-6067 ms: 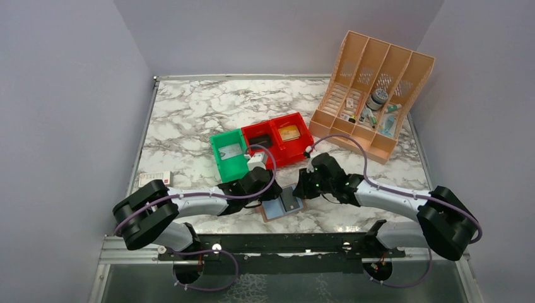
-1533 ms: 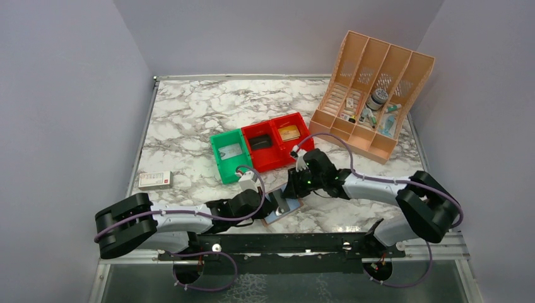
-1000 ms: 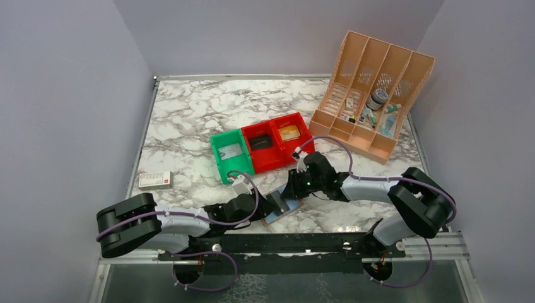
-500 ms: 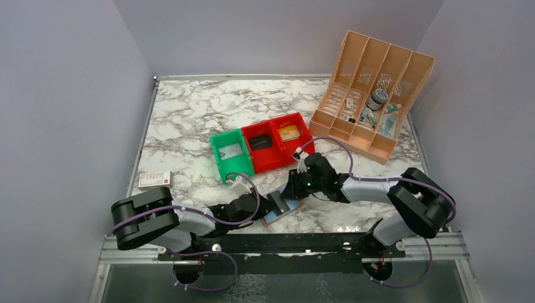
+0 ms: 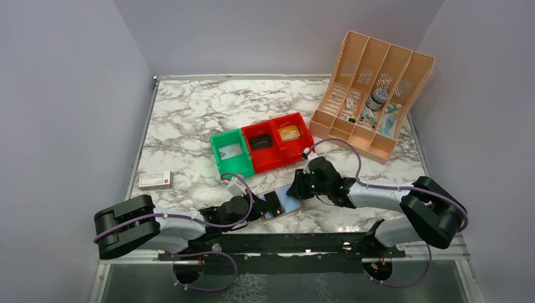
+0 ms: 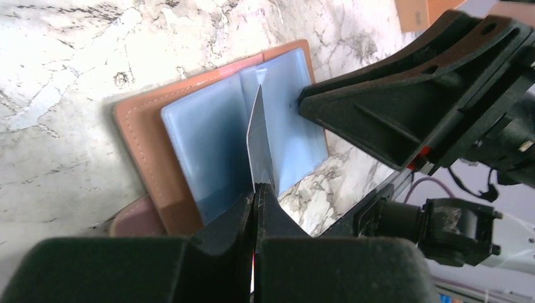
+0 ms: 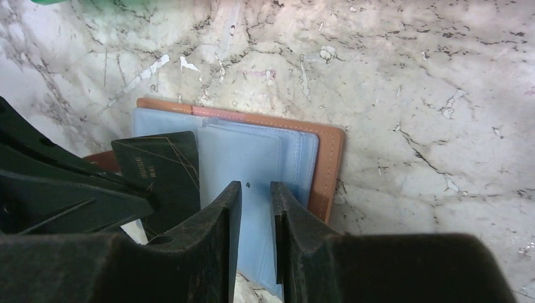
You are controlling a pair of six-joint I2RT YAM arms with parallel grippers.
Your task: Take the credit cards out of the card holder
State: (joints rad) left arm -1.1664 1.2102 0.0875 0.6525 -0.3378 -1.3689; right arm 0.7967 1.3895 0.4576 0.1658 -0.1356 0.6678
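The card holder [image 5: 291,203] lies open near the table's front edge, brown leather [image 7: 328,164] framing pale blue pocket panels [image 6: 189,132]. A dark grey credit card [image 7: 167,167] juts from the left panel towards the left arm. In the left wrist view the card [image 6: 258,145] shows edge-on. My left gripper [image 6: 255,189] [image 5: 264,207] is shut on its near end. My right gripper [image 7: 255,189] [image 5: 296,189] hovers low over the right blue panel, jaws a narrow gap apart with nothing between them. Whether its tips touch the panel I cannot tell.
Behind the holder stand a green bin [image 5: 228,154] and a red two-part bin [image 5: 277,140] with a dark item and a yellowish flat item inside. A peach slotted organizer [image 5: 372,95] stands at back right. A small white box [image 5: 154,180] lies at left.
My left jaws have closed onto the dark card. The left arm has sunk back towards the near edge, and the right gripper has come down slightly over the holder.
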